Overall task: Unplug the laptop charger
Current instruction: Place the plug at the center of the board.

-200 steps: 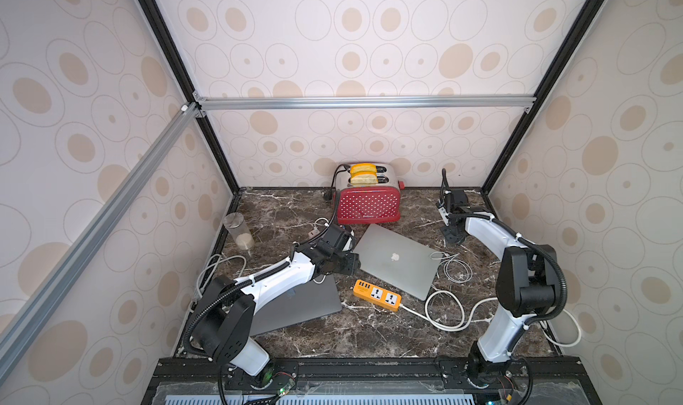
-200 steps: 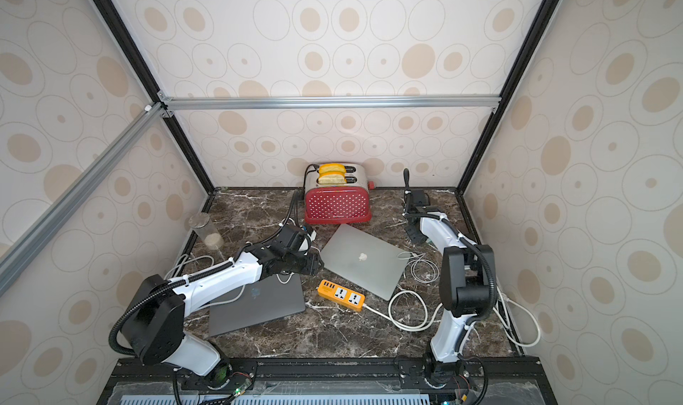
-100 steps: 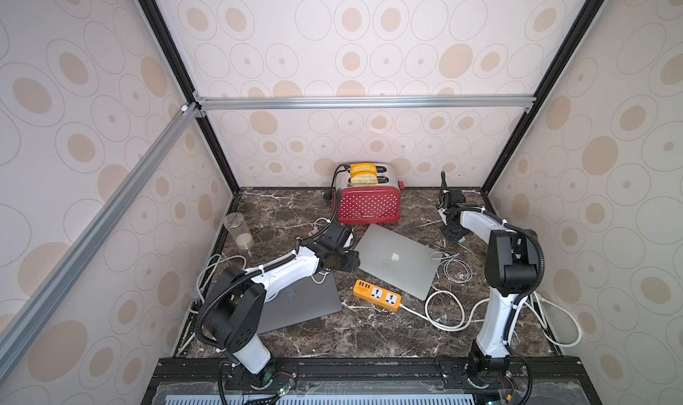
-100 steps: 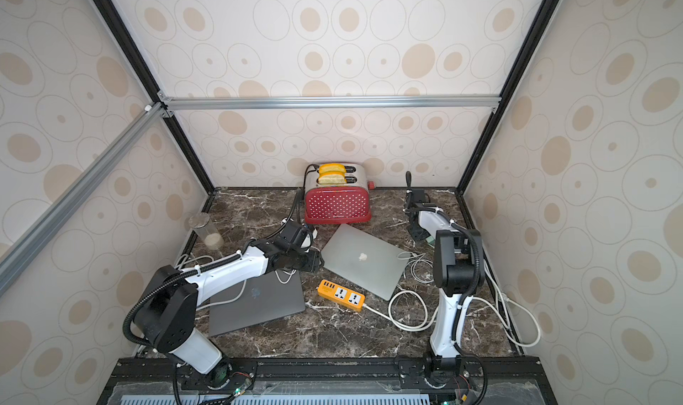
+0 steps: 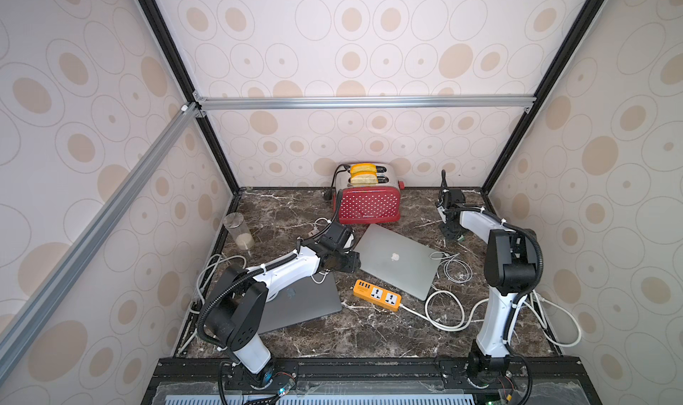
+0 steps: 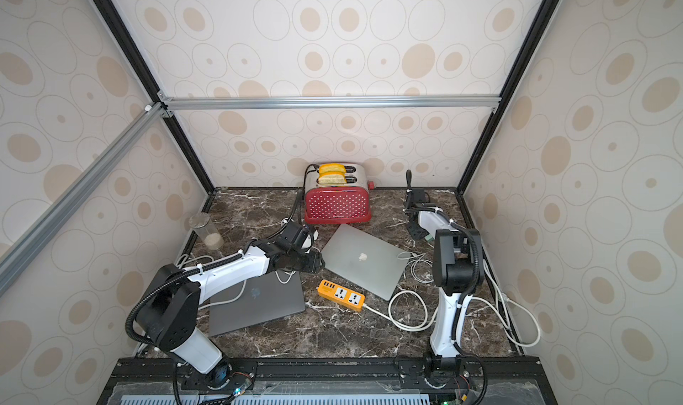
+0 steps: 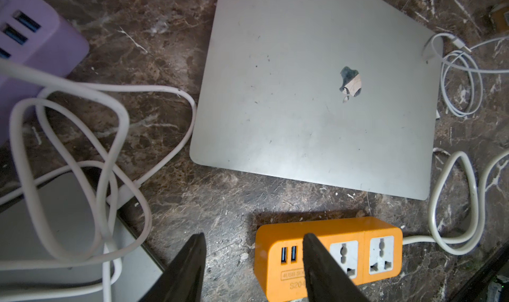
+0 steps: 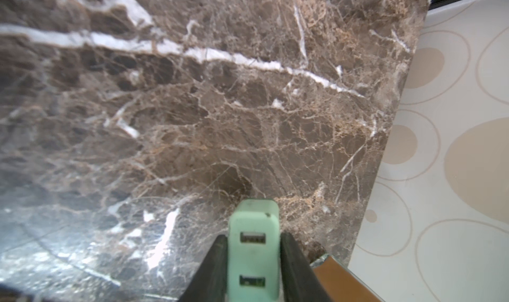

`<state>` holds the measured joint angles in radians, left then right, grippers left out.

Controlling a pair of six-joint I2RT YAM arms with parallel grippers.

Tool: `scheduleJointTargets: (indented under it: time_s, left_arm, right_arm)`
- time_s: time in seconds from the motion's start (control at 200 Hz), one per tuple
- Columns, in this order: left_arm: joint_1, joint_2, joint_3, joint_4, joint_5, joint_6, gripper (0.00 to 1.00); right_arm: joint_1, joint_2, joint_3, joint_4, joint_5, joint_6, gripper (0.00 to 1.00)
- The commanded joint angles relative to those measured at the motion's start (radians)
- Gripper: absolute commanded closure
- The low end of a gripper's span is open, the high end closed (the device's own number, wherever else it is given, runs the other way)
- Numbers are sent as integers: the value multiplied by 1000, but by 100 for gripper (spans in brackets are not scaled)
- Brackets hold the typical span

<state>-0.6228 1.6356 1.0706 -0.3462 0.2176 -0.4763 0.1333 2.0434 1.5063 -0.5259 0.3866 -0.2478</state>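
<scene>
The mint-green charger (image 8: 253, 218) is clamped lengthwise between the jaws of the right gripper (image 8: 253, 237), low over the far right of the counter (image 8: 192, 107). The left gripper (image 7: 252, 236), empty and spread, is held well apart above the orange power strip (image 7: 344, 226).

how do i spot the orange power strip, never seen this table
Find the red toaster at the back wall; the silver laptop lies just in front of it. The power strip sits by that laptop's near edge, between it and the dark laptop. Its bright orange body, two white sockets and white cord set it apart.
</scene>
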Motion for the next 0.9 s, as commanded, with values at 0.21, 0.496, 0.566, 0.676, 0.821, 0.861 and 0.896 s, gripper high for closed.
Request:
scheduleJointTargets:
  time_s: [0.21,0.496,0.566,0.676,0.821,0.861,0.896]
  left_arm:
    - [6,-17,0,-5,3,-4,42]
    - [6,-53,-1,-12,3,-4,42]
    - [6,-78,2,-27,-12,3,42]
    - [8,-118,9,-72,-40,25,42]
    - [12,-186,-8,-118,-79,34,42]
    - [13,-206,-17,-129,-88,30,42]
    - [13,-223,-28,-141,-97,26,42]
  right_arm:
    - [3,5,-42,2,-74,28,57]
    - [19,-95,-77,23,-145,27,55]
    - [30,-152,-96,33,-214,26,53]
    - [57,-246,-129,45,-325,40,52]
    - [107,-353,-200,66,-475,70,51]
    - [117,-381,-231,83,-502,89,51]
    - [154,-406,-261,102,-528,101,51]
